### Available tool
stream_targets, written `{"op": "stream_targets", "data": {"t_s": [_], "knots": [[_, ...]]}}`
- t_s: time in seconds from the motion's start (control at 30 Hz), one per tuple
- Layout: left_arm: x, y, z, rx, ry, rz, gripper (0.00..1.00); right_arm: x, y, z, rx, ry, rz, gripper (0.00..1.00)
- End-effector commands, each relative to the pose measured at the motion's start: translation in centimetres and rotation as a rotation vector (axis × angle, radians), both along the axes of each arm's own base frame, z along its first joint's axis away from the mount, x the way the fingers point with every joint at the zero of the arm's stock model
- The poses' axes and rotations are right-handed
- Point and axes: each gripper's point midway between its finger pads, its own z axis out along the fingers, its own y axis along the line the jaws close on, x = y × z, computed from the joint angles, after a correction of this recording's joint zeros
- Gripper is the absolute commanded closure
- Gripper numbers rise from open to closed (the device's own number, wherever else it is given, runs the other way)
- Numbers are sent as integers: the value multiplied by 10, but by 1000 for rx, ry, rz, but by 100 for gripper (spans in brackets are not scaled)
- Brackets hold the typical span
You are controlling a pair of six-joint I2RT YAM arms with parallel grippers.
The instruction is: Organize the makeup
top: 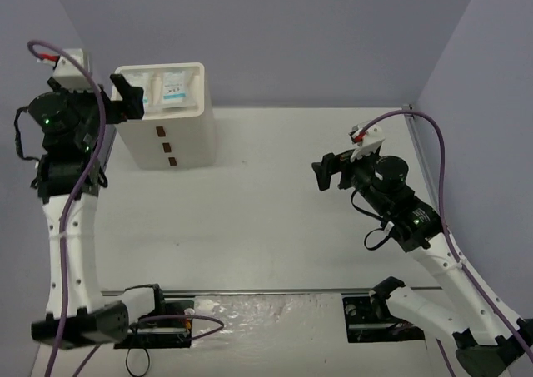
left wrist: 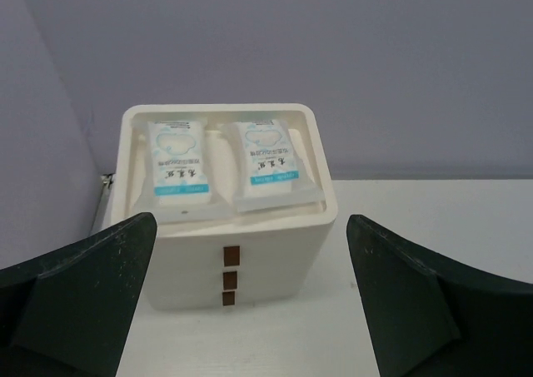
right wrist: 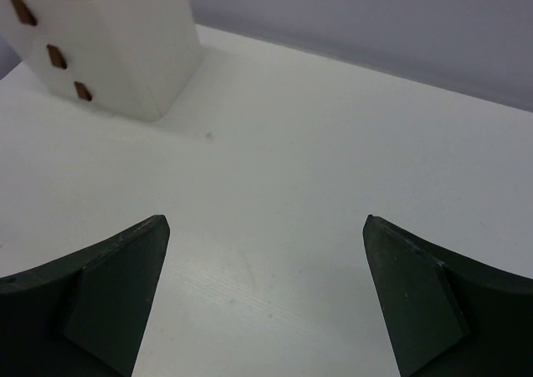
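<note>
two packets [top: 175,90] lie side by side in the top tray of the drawer box [top: 191,136]. your left gripper [top: 130,99] sits just beside its left rim; right gripper [top: 330,173] hangs well apart over the table [top: 250,219].

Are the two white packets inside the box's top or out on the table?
Inside. Both packets lie flat, side by side, within the raised rim atop the white box.
</note>
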Motion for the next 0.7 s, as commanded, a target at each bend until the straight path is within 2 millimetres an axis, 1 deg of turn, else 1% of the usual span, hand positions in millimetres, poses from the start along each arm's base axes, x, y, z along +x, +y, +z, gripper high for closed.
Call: {"op": "stream_targets", "data": {"t_s": [0.0, 0.07, 0.2, 0.33, 0.4, 0.5, 0.53, 0.67], "knots": [[-84, 14, -29, 27, 103, 138, 3, -1, -45, 32, 44, -86, -231, 0], [-116, 11, -58, 24, 171, 157, 3, -3, -55, 29, 68, -79, -288, 0], [-154, 4, -97, 26, 241, 158, 3, -12, -67, 28, 120, -86, -352, 0], [-182, -6, -119, 27, 257, 123, 3, -19, -78, 27, 149, -95, -393, 0], [-190, -10, -129, 27, 279, 102, 3, -21, -82, 24, 148, -95, -409, 0], [-196, -16, -151, 15, 347, 74, 3, -24, -88, 22, 145, -101, -429, 0], [-197, -17, -153, 11, 352, 66, 3, -26, -89, 22, 145, -106, -430, 0], [-200, -17, -148, 10, 321, 65, 3, -31, -93, 22, 143, -120, -431, 0]]}}
